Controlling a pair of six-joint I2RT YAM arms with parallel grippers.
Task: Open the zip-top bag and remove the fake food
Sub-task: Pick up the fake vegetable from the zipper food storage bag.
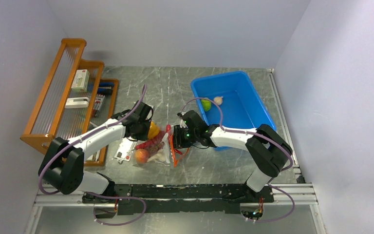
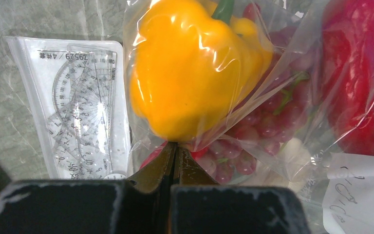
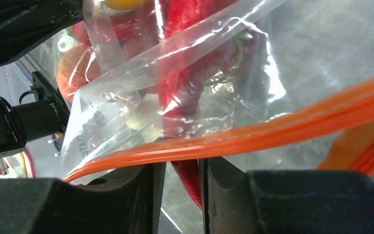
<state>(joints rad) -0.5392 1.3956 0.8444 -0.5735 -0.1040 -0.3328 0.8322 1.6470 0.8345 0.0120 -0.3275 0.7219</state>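
Beyond the black base rail (image 1: pixel 175 191), the left arm (image 1: pixel 100 137) and the right arm (image 1: pixel 233 136) are clad in white shells with black joints. Mauve-grey cables (image 1: pixel 126 109) are looped along each. Matt black, scuffed fingers are borne by the left pincer (image 2: pixel 176 147) and the right pincer (image 3: pixel 180 164).

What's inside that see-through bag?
Through the zip-top bag you can see a yellow pepper, purple grapes, red chillies and a peach. Anything lying underneath those is covered.
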